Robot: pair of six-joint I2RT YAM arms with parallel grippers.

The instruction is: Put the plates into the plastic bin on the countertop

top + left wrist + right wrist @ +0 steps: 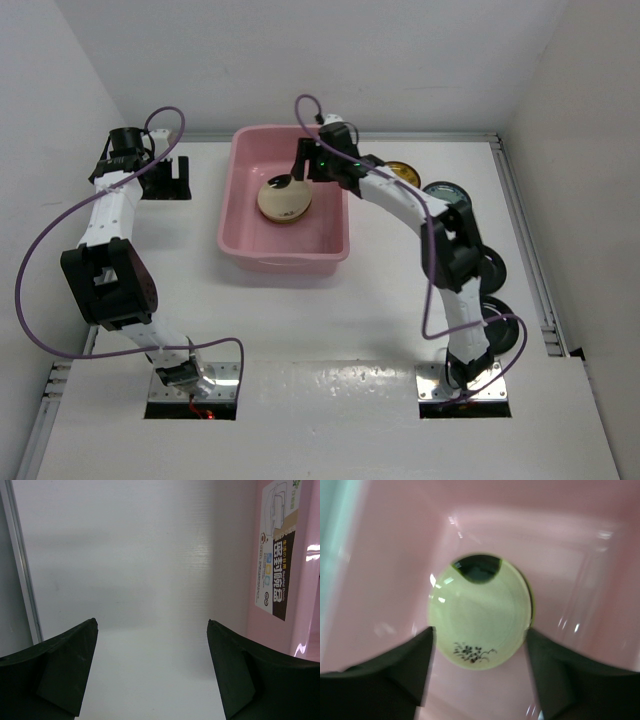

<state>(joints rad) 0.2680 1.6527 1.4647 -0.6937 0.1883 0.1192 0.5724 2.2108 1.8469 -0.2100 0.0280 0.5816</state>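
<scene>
The pink plastic bin (229, 215) stands at the middle back of the white countertop (330, 320). A cream plate with a black patch (284, 198) lies inside it, on top of another plate whose edge shows underneath. My right gripper (297, 168) hangs open over the bin. In the right wrist view its jaws (479, 635) stand apart on either side of the cream plate (480, 612), above it. My left gripper (172, 188) is open and empty above the table left of the bin; it also shows in the left wrist view (152, 625).
More plates lie right of the bin, partly behind my right arm: an amber one (402, 172), a blue-teal one (446, 191) and black ones (496, 266). The bin's labelled outer wall (285, 580) is close to my left gripper's right. White walls enclose the table.
</scene>
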